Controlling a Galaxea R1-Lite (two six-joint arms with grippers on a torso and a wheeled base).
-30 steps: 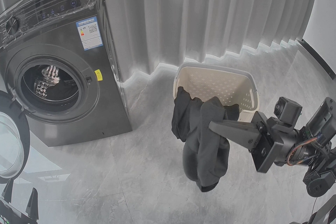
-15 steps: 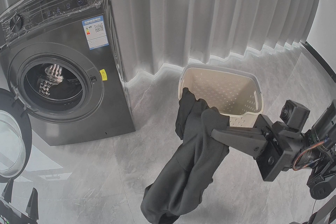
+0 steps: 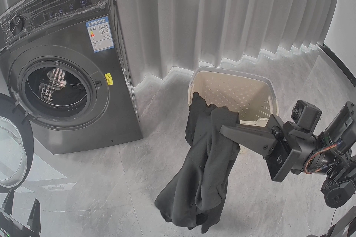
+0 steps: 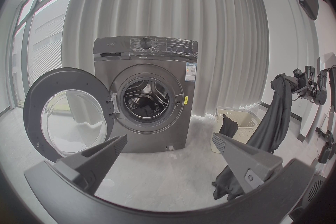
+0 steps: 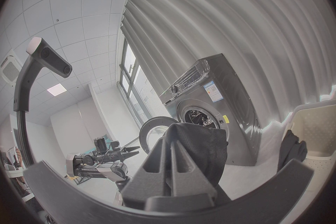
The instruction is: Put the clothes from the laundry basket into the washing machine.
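- Transfer step in hand: the right gripper [image 3: 223, 129] is clamped on a dark grey garment [image 3: 204, 174], which hangs down toward the pale floor [image 3: 111, 193] in front of the cream perforated plastic laundry basket [image 3: 231, 71].
- Another dark fold [image 3: 194, 108] drapes over the basket's near rim; I cannot tell whether it is the same piece.
- Left gripper [image 4: 168, 138] is spread wide and empty, low, facing the grey front-loading washing machine [image 3: 115, 100], whose round door [image 3: 11, 152] stands open.
- Next move, likely: carry the garment across to the drum opening [image 3: 55, 91], lifted enough for the hem to clear its lip.
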